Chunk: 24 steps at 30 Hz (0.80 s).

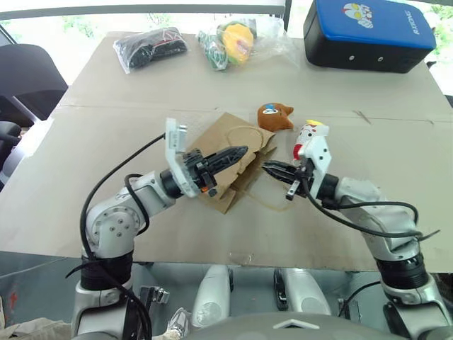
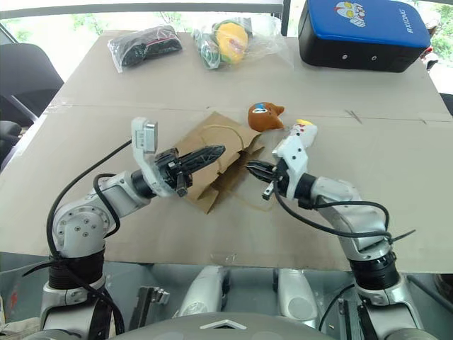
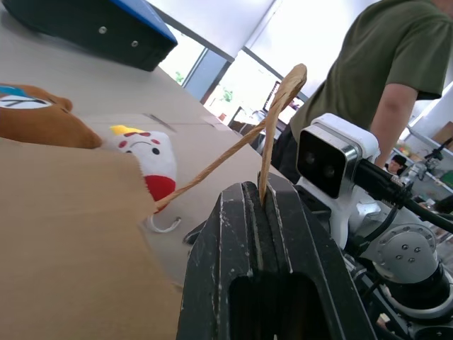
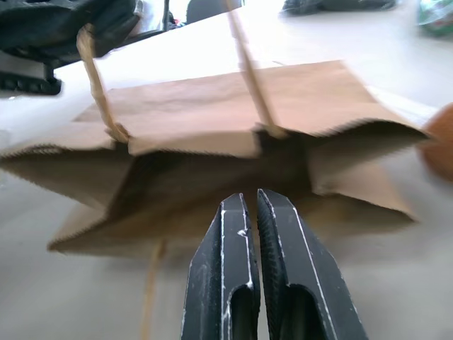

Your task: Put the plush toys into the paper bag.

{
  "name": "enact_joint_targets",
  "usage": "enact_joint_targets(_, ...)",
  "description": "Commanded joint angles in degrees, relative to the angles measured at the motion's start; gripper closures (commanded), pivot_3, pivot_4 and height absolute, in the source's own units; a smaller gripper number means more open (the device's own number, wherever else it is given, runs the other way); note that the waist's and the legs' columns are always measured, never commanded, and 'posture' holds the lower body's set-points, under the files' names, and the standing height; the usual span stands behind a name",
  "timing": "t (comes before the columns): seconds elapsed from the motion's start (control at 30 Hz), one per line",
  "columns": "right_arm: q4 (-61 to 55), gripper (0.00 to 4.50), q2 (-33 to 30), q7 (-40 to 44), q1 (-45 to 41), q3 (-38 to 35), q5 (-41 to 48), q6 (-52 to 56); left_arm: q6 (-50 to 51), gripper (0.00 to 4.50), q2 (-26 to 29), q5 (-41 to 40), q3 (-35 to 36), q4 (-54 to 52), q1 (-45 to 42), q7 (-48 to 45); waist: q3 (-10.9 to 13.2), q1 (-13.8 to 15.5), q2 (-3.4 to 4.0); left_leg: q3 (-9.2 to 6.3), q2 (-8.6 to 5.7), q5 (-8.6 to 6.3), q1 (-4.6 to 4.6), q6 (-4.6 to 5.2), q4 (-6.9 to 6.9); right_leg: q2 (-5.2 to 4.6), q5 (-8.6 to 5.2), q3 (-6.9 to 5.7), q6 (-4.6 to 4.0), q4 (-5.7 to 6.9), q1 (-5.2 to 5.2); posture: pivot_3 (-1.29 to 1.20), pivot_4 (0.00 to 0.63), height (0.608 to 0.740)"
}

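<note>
Both pincers clenched: left gripper [image 3: 265,212] grasps paper bag [image 1: 226,166] handle [image 3: 279,113], lifting its mouth open; right gripper [image 4: 256,205] empty, frame centre.

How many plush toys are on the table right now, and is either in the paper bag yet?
2, both outside the paper bag: the brown plush toy beyond its mouth, the white plush toy beside it, behind the right arm.

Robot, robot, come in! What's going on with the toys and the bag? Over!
Left pincer shut on paper bag handle. Right pincer shut, empty, at bag mouth. Both plush toys on table, not bagged. Nothing blocking.
</note>
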Motion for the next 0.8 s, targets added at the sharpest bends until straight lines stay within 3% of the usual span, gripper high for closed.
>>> enact_joint_targets(0.03,6.7,4.48,3.3,0.6,-3.4,4.1,-3.3,-4.8,0.1,4.5,-0.9,-3.4,0.9,-1.1,-1.9,0.5,0.0,0.0,0.0,0.0,0.0,0.0,0.01,0.0,0.0,0.0,0.0,0.0,0.0,0.01,0.0,0.0,0.15,0.74)
enact_joint_targets(0.47,45.0,4.48,20.5,3.3,-15.2,5.4,-9.7,-25.4,-1.1,4.5,-2.9,-9.0,2.7,-2.7,-0.3,2.8,0.0,-0.1,0.0,0.0,0.01,0.0,-0.02,-0.01,-0.02,0.0,0.01,0.0,-0.01,0.0,-0.04,0.0,0.15,0.74)
enact_joint_targets(0.6,53.7,4.48,21.9,3.8,-15.7,6.5,-13.7,-30.1,-3.0,4.5,-2.1,-9.3,6.0,-2.3,-2.9,4.7,0.0,0.0,-0.04,0.0,0.01,0.01,-0.02,-0.01,-0.02,0.0,0.01,-0.02,-0.01,-0.02,-0.04,0.0,0.15,0.74)
enact_joint_targets(0.8,55.1,4.48,20.8,3.8,-14.8,7.9,-18.2,-31.9,-4.0,4.5,5.5,-8.9,12.9,-0.3,-8.1,6.3,-0.1,-0.2,-0.06,-0.01,0.02,0.01,0.22,-0.02,-0.08,0.05,0.01,0.02,-0.02,0.08,0.05,0.0,0.15,0.74)
